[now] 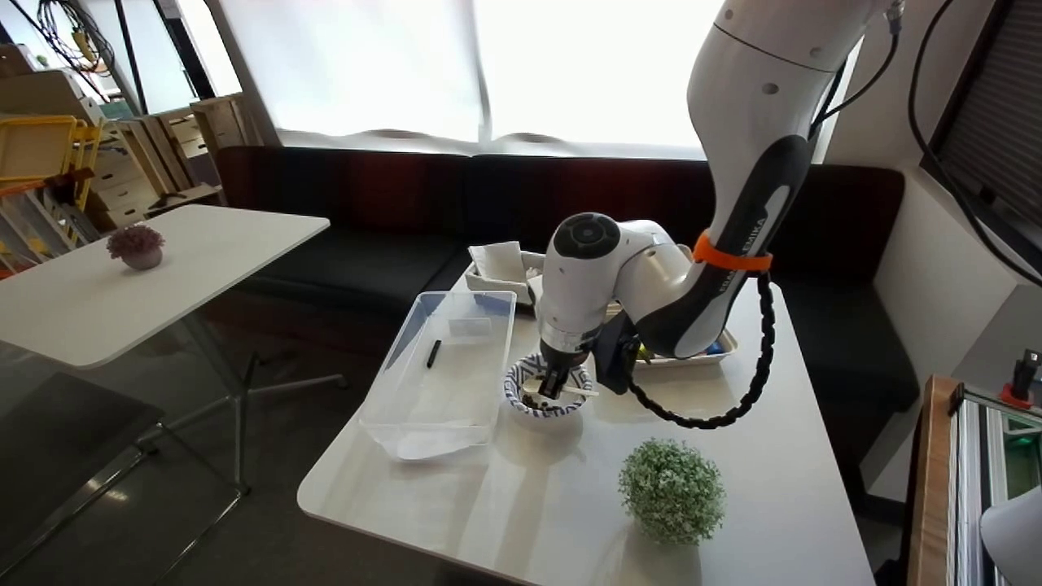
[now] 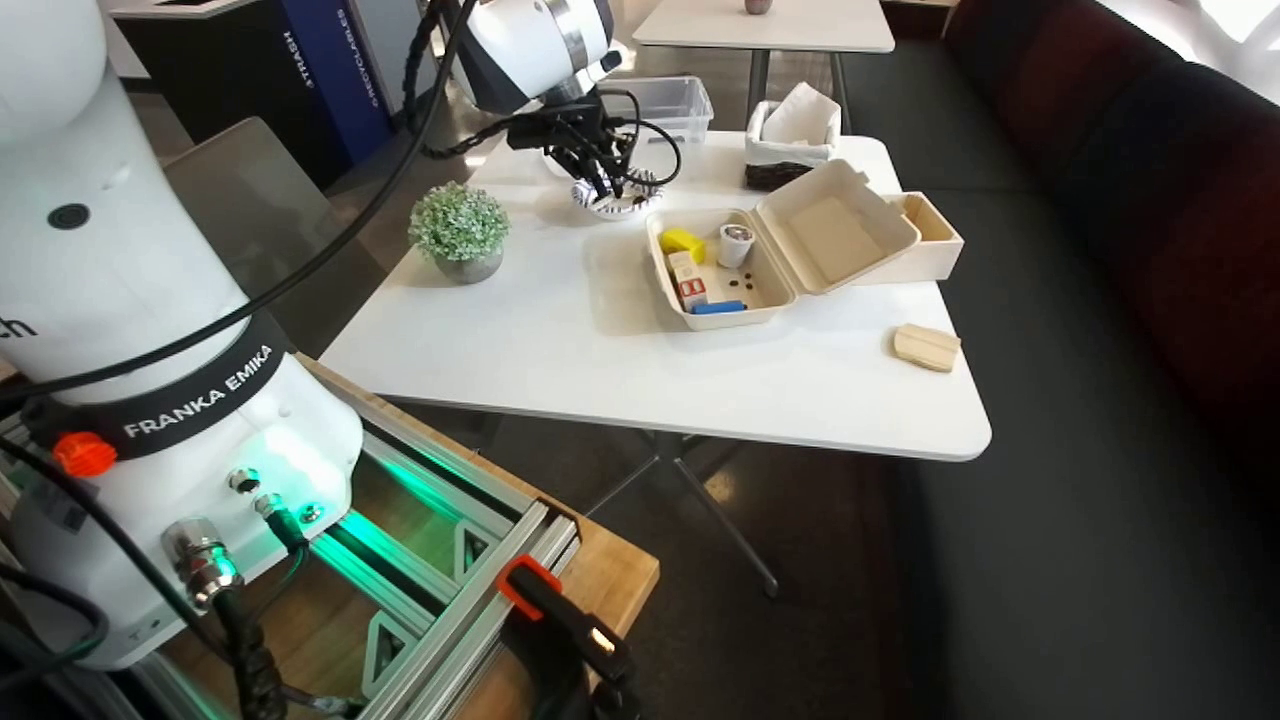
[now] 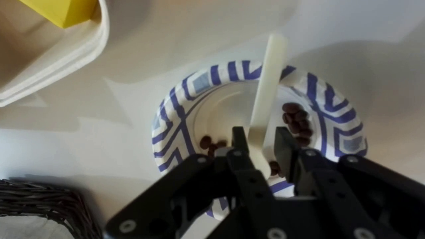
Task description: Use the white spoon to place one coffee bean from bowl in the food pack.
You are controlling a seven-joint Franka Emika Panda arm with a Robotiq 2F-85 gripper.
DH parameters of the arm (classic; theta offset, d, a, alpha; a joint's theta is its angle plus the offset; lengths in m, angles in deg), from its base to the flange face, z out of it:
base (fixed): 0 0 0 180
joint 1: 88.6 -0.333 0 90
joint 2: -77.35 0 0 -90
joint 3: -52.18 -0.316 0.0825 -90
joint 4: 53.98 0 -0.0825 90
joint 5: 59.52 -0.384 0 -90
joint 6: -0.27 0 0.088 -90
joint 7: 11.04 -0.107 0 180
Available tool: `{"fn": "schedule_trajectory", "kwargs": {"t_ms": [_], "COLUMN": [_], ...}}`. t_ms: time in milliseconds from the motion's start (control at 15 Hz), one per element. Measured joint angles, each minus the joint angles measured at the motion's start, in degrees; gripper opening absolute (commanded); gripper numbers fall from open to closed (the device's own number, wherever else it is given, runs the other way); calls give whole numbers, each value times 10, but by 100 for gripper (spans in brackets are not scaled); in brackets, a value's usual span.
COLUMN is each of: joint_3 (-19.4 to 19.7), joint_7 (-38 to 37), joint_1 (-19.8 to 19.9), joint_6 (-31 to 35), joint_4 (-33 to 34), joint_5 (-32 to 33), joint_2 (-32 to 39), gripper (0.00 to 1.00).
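Note:
The white spoon lies in the bowl, its handle over the patterned rim; it also shows in an exterior view. The bowl is white with a blue pattern and stands on the table in both exterior views. Coffee beans lie in small groups inside it. My gripper is down at the bowl, its fingers apart on both sides of the spoon, with a gap at the right finger. The food pack is open, with a yellow piece and several dark spots inside; its corner shows.
A clear plastic bin with a black marker stands beside the bowl. A green plant stands on the table. A lined basket, a wooden box and a wooden piece are near the bench side.

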Motion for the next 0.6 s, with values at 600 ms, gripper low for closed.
{"fn": "schedule_trajectory", "kwargs": {"t_ms": [600], "joint_3": [-14], "joint_7": [15], "joint_1": [30], "joint_6": [-65], "joint_4": [-83], "joint_5": [-55], "joint_2": [-98], "gripper": [100]}}
